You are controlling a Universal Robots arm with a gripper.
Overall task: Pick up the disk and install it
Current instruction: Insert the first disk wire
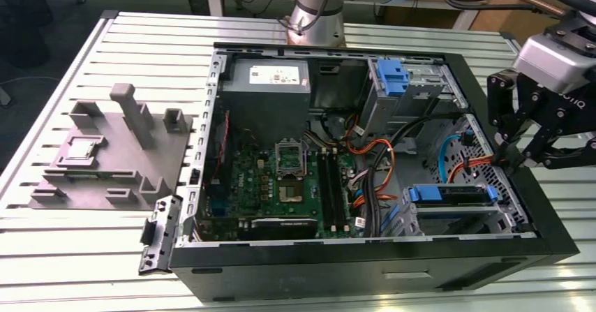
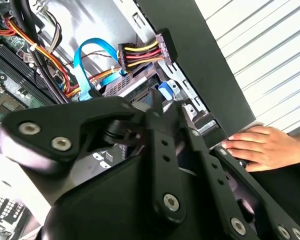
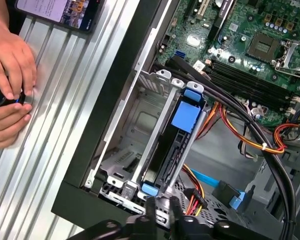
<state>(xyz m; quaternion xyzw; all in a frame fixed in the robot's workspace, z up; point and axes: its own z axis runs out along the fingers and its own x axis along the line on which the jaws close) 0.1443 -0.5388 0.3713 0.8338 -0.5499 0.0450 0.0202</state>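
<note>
The disk [image 1: 451, 195] sits in the drive cage at the near corner of the open computer case [image 1: 373, 273], on the exterior view's right, its blue rail on top. In the first wrist view the disk [image 3: 176, 145] stands on edge between the cage's metal walls, with a blue tab at its end. My gripper [image 1: 518, 158] hangs just above the case's side wall, beside that cage. Its fingers [image 3: 151, 209] are shut with nothing between them, and they are apart from the disk. In the second wrist view the gripper [image 2: 157, 112] points at a blue bit of the disk [image 2: 165, 91].
A person's hands [image 3: 7, 65] rest on the slatted table beside the case, near a phone [image 3: 55, 10]. Orange and black cables [image 1: 386, 165] run past the cage. A grey power supply [image 1: 265, 78], a bare blue bracket [image 1: 393, 75] and a grey fixture [image 1: 107, 155] are also here.
</note>
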